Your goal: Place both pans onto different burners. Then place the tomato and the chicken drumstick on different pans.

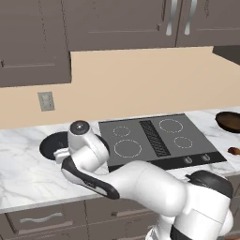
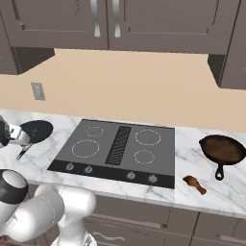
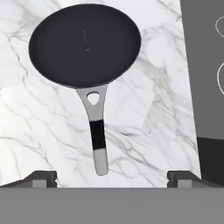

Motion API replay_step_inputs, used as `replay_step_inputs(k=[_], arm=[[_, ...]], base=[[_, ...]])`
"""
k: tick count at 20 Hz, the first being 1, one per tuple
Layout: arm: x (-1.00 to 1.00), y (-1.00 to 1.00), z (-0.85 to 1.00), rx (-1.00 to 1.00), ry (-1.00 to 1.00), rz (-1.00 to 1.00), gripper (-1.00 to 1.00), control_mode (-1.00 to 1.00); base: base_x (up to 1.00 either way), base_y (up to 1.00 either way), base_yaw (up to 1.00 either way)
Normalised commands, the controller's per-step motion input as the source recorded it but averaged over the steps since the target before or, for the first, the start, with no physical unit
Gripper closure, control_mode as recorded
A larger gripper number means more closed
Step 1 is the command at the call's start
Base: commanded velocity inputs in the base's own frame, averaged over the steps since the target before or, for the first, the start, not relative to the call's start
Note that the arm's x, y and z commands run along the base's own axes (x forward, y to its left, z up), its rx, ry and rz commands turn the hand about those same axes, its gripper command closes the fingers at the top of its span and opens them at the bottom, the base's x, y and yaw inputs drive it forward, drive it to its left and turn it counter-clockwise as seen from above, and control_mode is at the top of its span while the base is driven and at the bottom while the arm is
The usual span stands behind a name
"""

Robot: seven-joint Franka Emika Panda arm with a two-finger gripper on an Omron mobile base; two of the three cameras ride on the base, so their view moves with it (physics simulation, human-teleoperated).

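Note:
The flat black skillet (image 3: 85, 43) lies on the marble counter left of the cooktop (image 3: 210, 65), its black-and-silver handle (image 3: 97, 131) pointing toward my gripper (image 3: 113, 178). My gripper hovers above the handle's end, open wide, with nothing between its fingertips (image 3: 41, 177). The skillet (image 1: 50, 143) is partly covered by my hand in the left base view. The brown pan (image 2: 222, 149) sits on the counter right of the cooktop (image 2: 120, 146), with the chicken drumstick (image 2: 194, 184) in front of it. All the burners (image 2: 85, 148) are bare. The tomato is out of view.
The counter's front edge runs just below the cooktop knobs (image 2: 130, 176). A wall outlet (image 1: 46, 101) sits on the beige backsplash above the skillet. Dark cabinets (image 2: 120, 24) hang overhead. My white arm (image 1: 140, 183) crosses the counter front in the left base view.

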Motion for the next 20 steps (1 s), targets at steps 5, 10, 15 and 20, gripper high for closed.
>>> replay_step_inputs(k=[5, 10, 15, 20], arm=[[0.11, 0.03, -0.20, -0.05, -0.05, -0.02, -1.00, -1.00], [0.15, 0.10, -0.18, 0.00, -0.08, -0.02, -1.00, -1.00], [0.14, 0.12, -0.17, 0.00, -0.03, -0.01, -1.00, -1.00], [0.14, 0.06, -0.17, 0.00, 0.00, -0.02, -1.00, -1.00]], base=[[0.00, 0.00, 0.00], [0.00, 0.00, 0.00], [0.00, 0.00, 0.00], [0.00, 0.00, 0.00]])
